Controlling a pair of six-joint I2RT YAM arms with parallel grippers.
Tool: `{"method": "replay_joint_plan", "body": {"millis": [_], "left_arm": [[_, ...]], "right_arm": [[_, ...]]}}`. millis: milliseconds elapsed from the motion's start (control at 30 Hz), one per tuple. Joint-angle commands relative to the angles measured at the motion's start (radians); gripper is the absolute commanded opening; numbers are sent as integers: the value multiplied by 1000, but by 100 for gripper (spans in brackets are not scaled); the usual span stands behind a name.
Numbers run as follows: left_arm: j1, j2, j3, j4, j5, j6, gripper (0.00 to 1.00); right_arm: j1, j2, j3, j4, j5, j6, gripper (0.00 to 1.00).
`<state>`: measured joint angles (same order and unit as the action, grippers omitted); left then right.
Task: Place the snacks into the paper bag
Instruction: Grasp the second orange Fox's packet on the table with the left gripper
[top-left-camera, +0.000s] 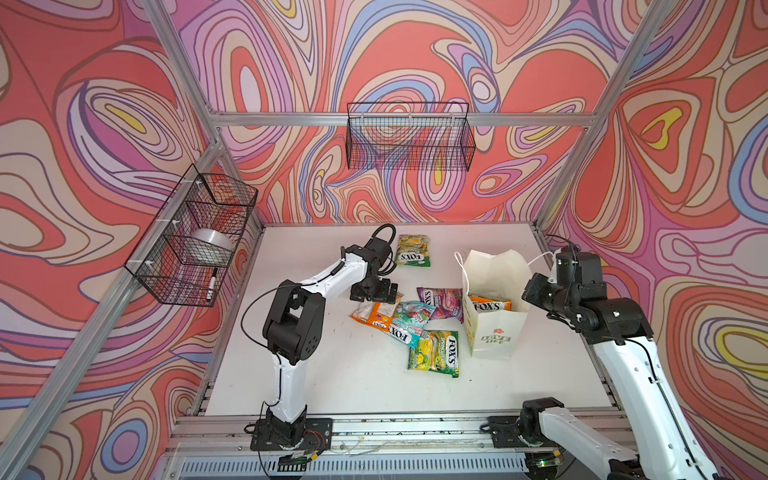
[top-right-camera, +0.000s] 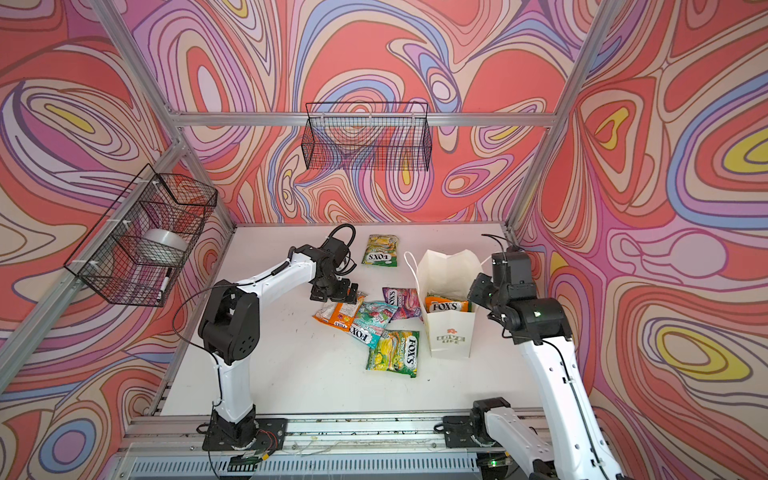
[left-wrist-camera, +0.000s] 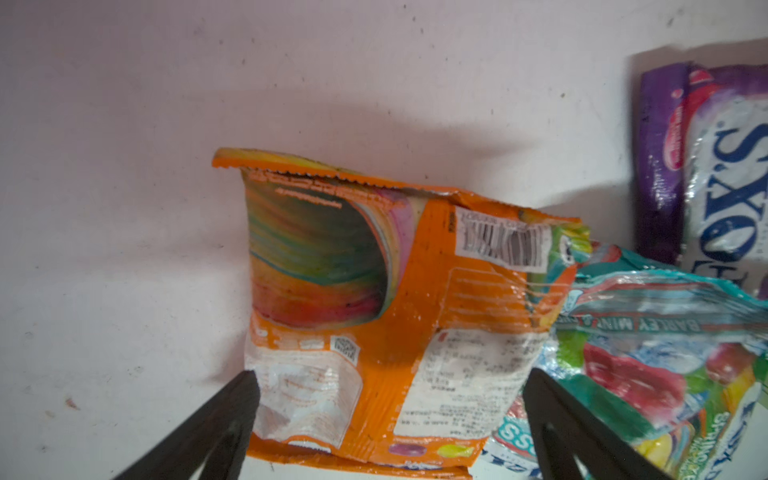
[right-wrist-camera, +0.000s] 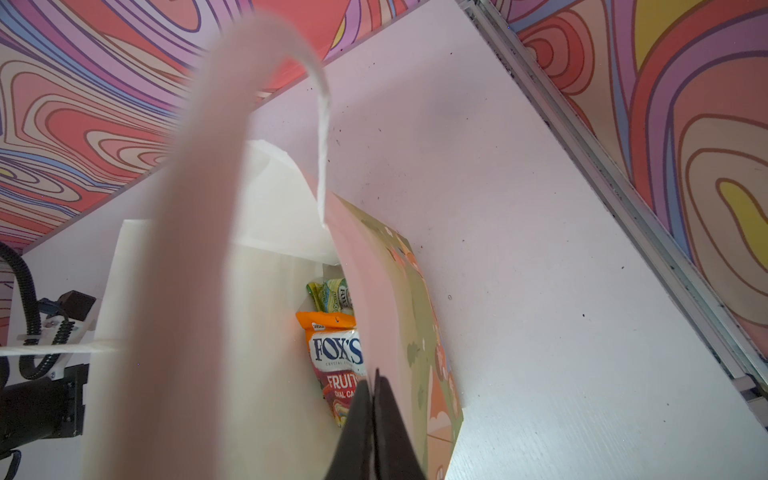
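**Five snacks outside the bag, open left gripper over the orange one**

Five FOX'S packets lie on the white table (top-left-camera: 332, 374) beside the paper bag (top-left-camera: 494, 332), all on its left-arm side. The orange packet (left-wrist-camera: 415, 270) lies back-up, furthest of the middle cluster from the bag. Its bag-side edge overlaps the teal packet, and the purple packet (top-left-camera: 442, 301) lies between them and the bag.

The left gripper (left-wrist-camera: 392, 376) hangs directly above the orange packet. Its fingers (left-wrist-camera: 216, 424) are spread as wide as they go and grip nothing. In the left wrist view the packet's long axis runs away between the two fingers, so closing would pinch across its width. One finger stands over the teal overlap, which I judge the likeliest snag.

The right gripper (right-wrist-camera: 376, 386) is closed tight on the bag's picnic-printed wall (right-wrist-camera: 415, 332), at its top edge on the side away from the cluster, apparently steadying the mouth. Inside the bag stand an orange Fruits packet (right-wrist-camera: 336, 353) and a green packet (right-wrist-camera: 332, 293).
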<state>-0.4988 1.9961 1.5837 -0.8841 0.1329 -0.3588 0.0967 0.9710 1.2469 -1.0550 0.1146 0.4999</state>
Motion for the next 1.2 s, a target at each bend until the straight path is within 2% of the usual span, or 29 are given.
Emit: {"method": "replay_joint_plan", "body": {"millis": [0,300,467,733,1000,1167], "left_arm": [[-6,28,-7,-12,0,6,100],[-6,66,-26,9,-58,-30,100],[-6,77,-44,24,-88,-47,94],[-6,90,-42,30,-87,-91,63],[-6,6,-34,32,-130,-139,33],[-4,-72,-25,30,-171,-176,24]], "right_arm": [[-3,-12,25,39,11,5,0],[-4,1,31,52,22,-3,0],[-4,4,36,54,39,-14,0],[-4,-4,25,62,43,-13,0],[-4,-15,37,59,68,-25,0],[-4,-17,43,61,69,-31,0]]}}
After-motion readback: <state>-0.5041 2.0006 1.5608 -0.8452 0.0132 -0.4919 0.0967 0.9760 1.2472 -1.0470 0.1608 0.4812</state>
